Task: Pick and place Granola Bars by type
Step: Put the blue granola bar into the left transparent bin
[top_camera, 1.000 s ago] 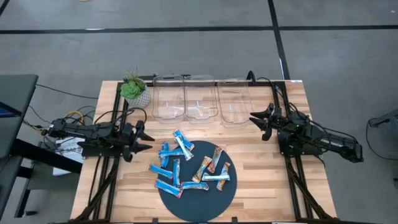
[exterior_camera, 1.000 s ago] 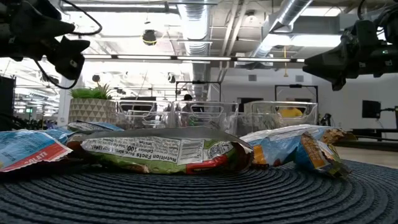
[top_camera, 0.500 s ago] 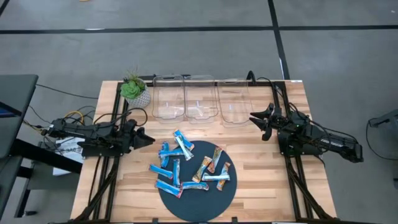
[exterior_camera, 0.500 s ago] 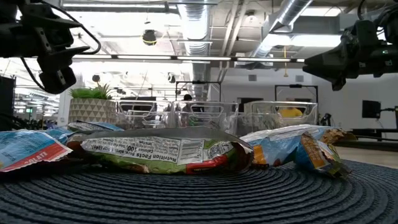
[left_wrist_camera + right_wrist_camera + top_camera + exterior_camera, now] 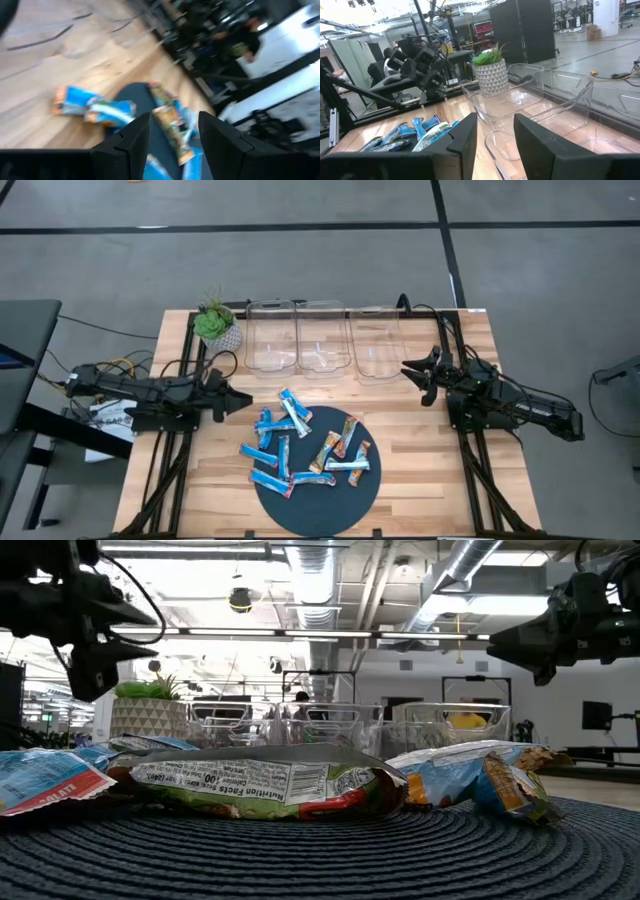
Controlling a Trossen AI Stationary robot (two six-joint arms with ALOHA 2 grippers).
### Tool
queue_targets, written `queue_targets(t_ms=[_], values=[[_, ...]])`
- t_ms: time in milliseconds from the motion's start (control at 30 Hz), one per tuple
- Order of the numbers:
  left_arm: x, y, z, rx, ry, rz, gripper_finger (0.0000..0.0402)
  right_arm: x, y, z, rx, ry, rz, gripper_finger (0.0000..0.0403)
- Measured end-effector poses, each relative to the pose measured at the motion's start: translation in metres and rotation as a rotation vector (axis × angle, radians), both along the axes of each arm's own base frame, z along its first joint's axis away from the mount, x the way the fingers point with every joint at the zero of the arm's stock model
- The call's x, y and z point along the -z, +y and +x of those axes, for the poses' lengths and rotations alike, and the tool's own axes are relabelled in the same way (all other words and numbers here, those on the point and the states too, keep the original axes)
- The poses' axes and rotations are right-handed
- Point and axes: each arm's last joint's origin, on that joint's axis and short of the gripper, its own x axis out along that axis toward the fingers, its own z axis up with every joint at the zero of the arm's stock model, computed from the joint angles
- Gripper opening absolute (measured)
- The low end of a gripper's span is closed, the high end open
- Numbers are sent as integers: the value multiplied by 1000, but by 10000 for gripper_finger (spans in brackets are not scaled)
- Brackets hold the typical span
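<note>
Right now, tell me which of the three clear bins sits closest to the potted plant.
The left-hand bin. It stands right beside the potted plant at the table's back edge; the middle bin and right-hand bin line up farther along.

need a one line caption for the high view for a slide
Granola bars piled on a dark round mat, three empty clear bins behind, both arms flanking the pile.

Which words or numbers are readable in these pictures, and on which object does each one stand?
"Nutrition Facts", upside down, on the green wrapper in the low view.
"100" and "Calories", upside down, on the same wrapper; its finer print is too small to read.
"...OLATE", a cut-off word, on the blue-and-white wrapper at that view's left edge.
All other bar wrappers: too small or blurred to read.
</note>
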Motion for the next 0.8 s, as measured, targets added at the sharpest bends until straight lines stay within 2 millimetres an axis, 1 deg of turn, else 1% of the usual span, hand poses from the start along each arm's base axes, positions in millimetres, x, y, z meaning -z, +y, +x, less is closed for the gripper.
queue_targets(t_ms=[100, 200, 400, 533, 633, 800], values=[[-7, -1, 8, -4, 86, 23, 160, 0, 0, 0, 0, 0, 0, 123], [-17, -4, 21, 2, 168, 79, 160, 0, 0, 0, 0, 0, 0, 123], [-36, -11, 59, 54, 316, 207, 160, 0, 0, 0, 0, -1, 0, 123], [-42, -18, 86, 161, 412, 316, 160, 0, 0, 0, 0, 0, 0, 123], [-44, -23, 103, 224, 474, 338, 160, 0, 0, 0, 0, -1, 0, 123], [-46, -27, 122, 293, 597, 429, 160, 0, 0, 0, 0, 0, 0, 123]])
